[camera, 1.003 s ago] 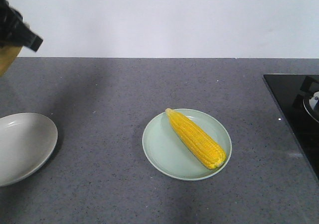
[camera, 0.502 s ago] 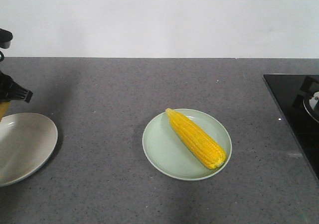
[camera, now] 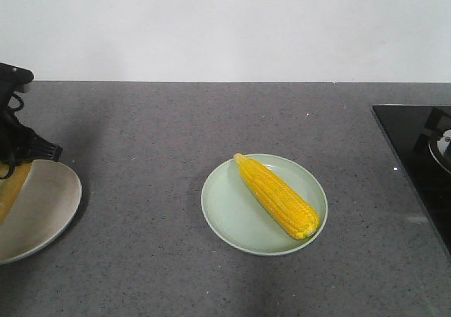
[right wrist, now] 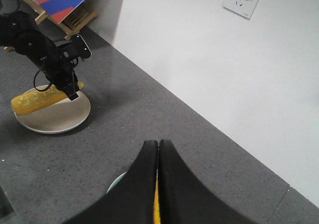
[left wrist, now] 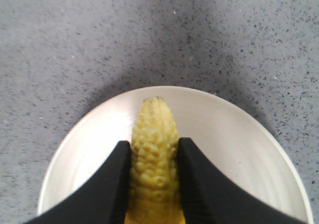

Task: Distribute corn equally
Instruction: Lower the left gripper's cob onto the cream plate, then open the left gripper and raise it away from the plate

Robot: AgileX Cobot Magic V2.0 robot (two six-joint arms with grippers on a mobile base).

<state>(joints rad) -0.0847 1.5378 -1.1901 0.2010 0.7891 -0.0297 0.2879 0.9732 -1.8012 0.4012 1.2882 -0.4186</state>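
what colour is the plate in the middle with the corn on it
Pale mint green: the round plate under the bright yellow corn cob, clearest in the exterior front-facing view.

Even, soft overhead light; faint shadows fall on the grey counter point(camera: 176, 134) around the green plate point(camera: 232, 218). The left wrist view is blurred near its fingers point(left wrist: 107, 184).

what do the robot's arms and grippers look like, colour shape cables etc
Both grippers are matte black. The left gripper has two broad, flat fingers with finely ribbed inner faces. The left arm is a black jointed arm with loose black cables looping beside the wrist. The right gripper shows two smooth black fingers tapering to rounded tips.
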